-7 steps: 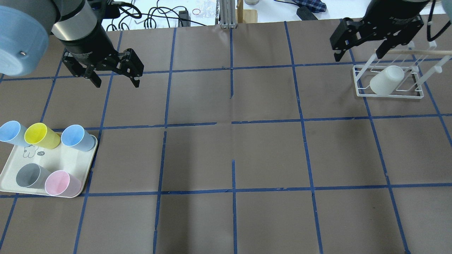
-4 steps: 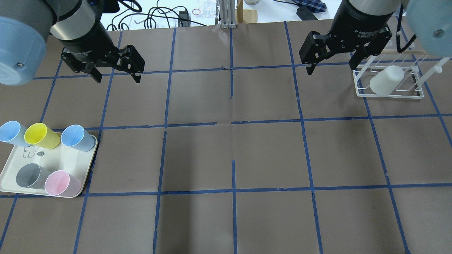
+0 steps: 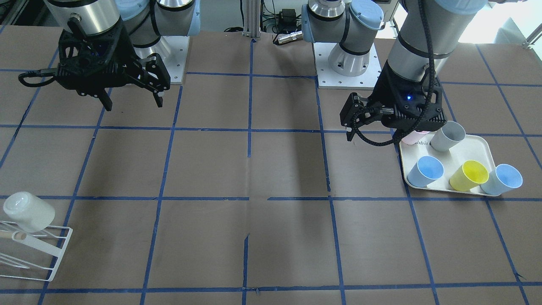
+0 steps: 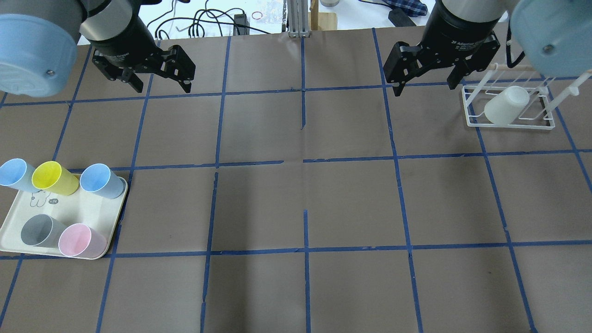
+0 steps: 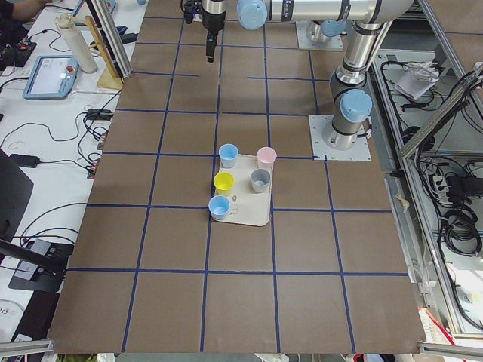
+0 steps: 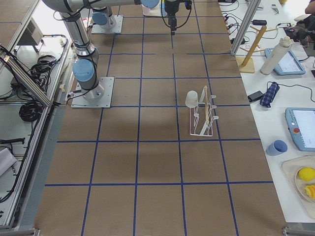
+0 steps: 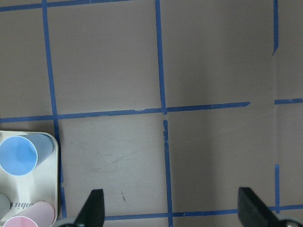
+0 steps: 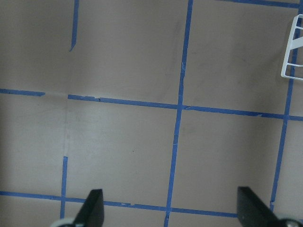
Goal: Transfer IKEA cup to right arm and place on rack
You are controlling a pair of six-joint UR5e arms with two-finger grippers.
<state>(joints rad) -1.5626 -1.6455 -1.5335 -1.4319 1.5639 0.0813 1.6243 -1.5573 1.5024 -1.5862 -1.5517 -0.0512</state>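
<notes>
Since the earlier frames the right arm (image 4: 467, 21) has swung sideways off the rack (image 4: 511, 126), so that its jaws hang over bare tabletop (image 4: 305, 199) instead of above the wire frame. The left arm (image 4: 115, 27) has drawn back a little, and the IKEA cup (image 4: 502, 107) has not shifted.

Both pairs of jaws are released, fingers spread wide with nothing between them, as each wrist view confirms. Below and outside the left jaws, the tray (image 4: 78, 210) carries five coloured cups: two blue, one yellow, one grey, one pink. The rack stands just outside the right jaws, on the side of their nearer finger; only its corner enters the right wrist view.

The IKEA cup sits tilted, mouth down, on the rack's prongs, beyond that same finger. It is neither between the right jaws nor touched by them, and it is well apart from the left jaws, across the tabletop.

Judged from this layout, placing is done and the step in hand is the right arm's retreat. To do it well, keep the jaws released, stay above the prong tips, and move away from the rack so that no finger or wrist mount brushes the frame and tips the cup off.
</notes>
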